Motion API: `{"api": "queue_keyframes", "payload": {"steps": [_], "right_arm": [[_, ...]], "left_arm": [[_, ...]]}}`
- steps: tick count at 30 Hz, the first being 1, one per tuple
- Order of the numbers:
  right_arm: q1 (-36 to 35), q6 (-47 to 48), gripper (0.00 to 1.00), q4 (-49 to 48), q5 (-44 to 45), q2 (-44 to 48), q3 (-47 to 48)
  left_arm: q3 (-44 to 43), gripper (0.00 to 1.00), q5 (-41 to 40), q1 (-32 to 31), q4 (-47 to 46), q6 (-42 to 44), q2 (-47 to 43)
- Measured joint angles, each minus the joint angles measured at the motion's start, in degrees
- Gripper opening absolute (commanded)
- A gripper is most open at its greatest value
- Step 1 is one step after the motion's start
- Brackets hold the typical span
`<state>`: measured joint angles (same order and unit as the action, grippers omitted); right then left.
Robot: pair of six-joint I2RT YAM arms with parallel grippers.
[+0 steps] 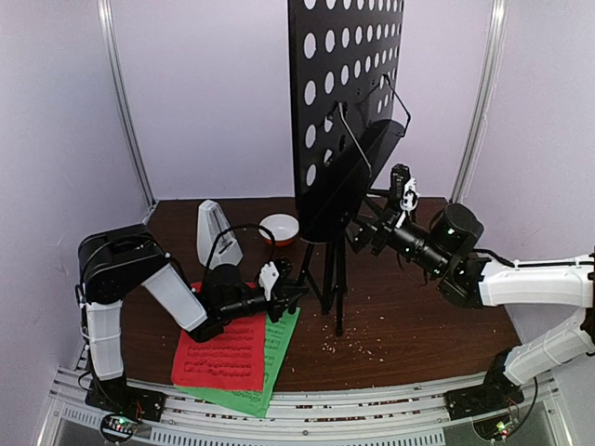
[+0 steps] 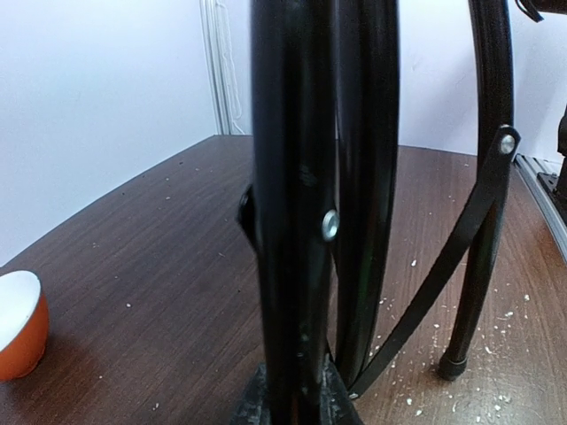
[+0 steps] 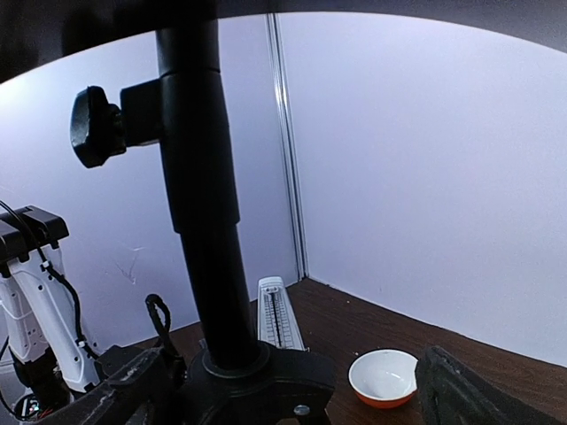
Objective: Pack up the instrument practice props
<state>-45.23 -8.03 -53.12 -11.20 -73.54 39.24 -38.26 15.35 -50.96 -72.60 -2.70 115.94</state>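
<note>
Soft, even light is filling the scene, tinting the walls (image 1: 214, 93) lilac. The music stand (image 1: 321, 200) is showing as a near silhouette, with thin glare streaking its tubes in the left wrist view. The right wrist view is bowing at its edges, foreground blurring.

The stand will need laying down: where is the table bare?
Bare: the table's near right part, between the music stand's feet and the right arm, crumbs only; also the small back left corner beside the metronome. Crowded: left of centre, where the red page, green page, left gripper, stand legs and bowl sit close.
</note>
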Motion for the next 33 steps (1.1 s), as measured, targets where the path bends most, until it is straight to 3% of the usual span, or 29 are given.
{"api": "queue_keyframes", "payload": {"steps": [10,21,33], "right_arm": [[-0.02,-4.44,1.00,-3.50,-4.22,0.46,-6.03],[-0.35,-5.44,1.00,-4.31,-5.97,-3.67,-5.31],[-6.54,1.09,0.99,-5.99,8.11,-15.74,0.39]], "left_arm": [[0.00,0.00,0.37,0.00,-0.15,0.04,0.02],[0.00,0.00,0.44,0.00,-0.09,0.07,0.02],[0.00,0.00,0.44,0.00,0.04,0.28,0.02]]}}
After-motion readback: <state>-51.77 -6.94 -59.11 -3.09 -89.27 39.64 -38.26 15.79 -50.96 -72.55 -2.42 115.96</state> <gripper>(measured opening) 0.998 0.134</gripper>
